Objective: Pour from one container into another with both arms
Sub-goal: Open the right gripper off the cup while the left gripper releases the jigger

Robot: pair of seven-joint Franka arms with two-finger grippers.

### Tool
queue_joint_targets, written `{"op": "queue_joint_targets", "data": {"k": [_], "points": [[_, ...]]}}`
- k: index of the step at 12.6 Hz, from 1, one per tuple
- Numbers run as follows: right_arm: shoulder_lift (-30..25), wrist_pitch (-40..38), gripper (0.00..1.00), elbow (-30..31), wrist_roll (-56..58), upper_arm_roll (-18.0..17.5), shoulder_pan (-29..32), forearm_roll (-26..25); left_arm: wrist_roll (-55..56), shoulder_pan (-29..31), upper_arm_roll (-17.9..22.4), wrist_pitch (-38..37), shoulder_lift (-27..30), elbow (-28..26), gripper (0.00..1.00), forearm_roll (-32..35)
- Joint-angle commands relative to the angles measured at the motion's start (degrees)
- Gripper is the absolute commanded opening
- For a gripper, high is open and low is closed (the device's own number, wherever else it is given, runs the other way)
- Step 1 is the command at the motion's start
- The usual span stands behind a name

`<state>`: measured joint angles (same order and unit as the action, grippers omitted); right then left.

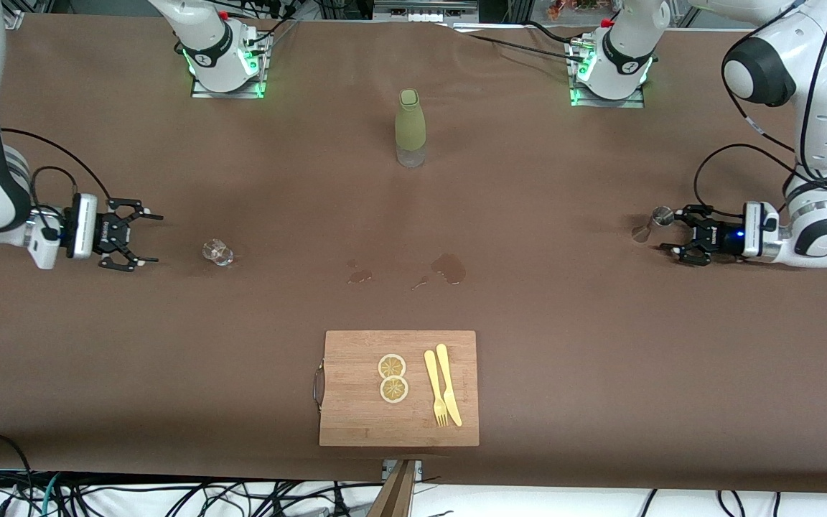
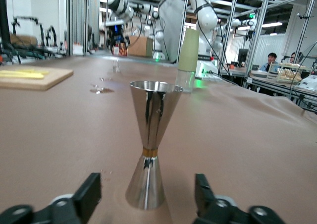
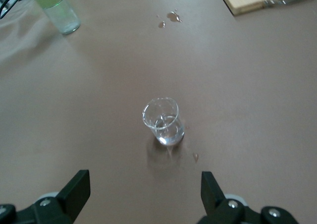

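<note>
Jigger stands upright on the worktop at the left arm's end, the left end effector low and level with fingers spread just short of the jigger, placed for a side grasp. Toward the right arm's end, the small glass stands just off the right end effector, fingers likewise apart and aimed at it.

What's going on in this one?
Neither arm holds anything. The left gripper sits open, low at a steel jigger standing upright. The right gripper is open, facing a small clear glass apart from it. Wet patches mark the table; a green bottle stands between the bases.
</note>
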<state>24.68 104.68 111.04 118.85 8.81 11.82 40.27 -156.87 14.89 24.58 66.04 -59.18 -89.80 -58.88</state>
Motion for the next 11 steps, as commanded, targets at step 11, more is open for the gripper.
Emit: {"op": "queue_joint_targets", "data": {"k": [11], "points": [[-18.17, -6.75, 0.99, -4.49, -65.89, 5.87, -10.76, -27.06, 88.40, -7.68, -6.01, 16.36, 22.77, 7.62, 1.00, 11.31]]}}
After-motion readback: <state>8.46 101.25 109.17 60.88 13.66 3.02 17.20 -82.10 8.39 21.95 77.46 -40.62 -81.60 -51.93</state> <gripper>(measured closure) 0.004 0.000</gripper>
